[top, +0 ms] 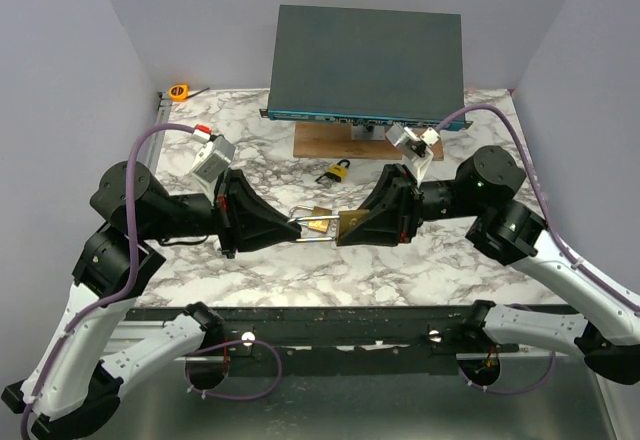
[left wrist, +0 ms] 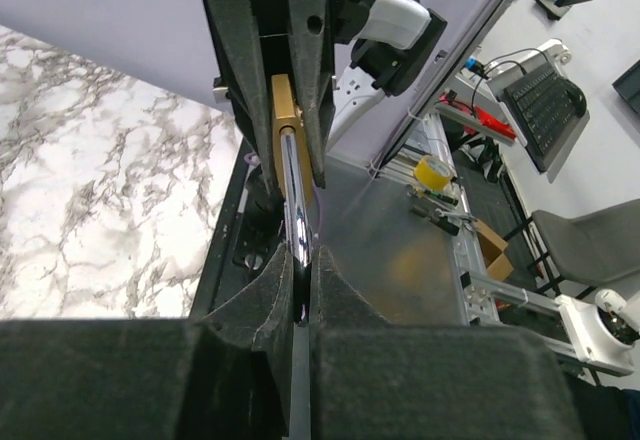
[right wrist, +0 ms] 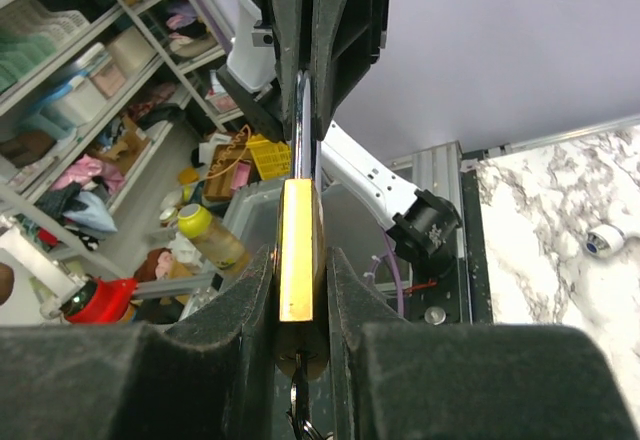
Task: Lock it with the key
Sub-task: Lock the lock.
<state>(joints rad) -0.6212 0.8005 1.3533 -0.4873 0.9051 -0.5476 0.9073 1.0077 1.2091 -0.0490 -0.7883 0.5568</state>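
Observation:
A brass padlock is held in the air between my two grippers, above the marble table. My left gripper is shut on its silver shackle, with the brass body beyond the fingertips. My right gripper is shut on the brass body from the opposite side. In the right wrist view a key sits in the keyhole at the body's near end, with a ring hanging below. The two grippers face each other tip to tip.
A second small padlock with a yellow and black body lies on the table behind the grippers. A dark grey flat box stands on a wooden block at the back. An orange tape measure lies at the back left corner.

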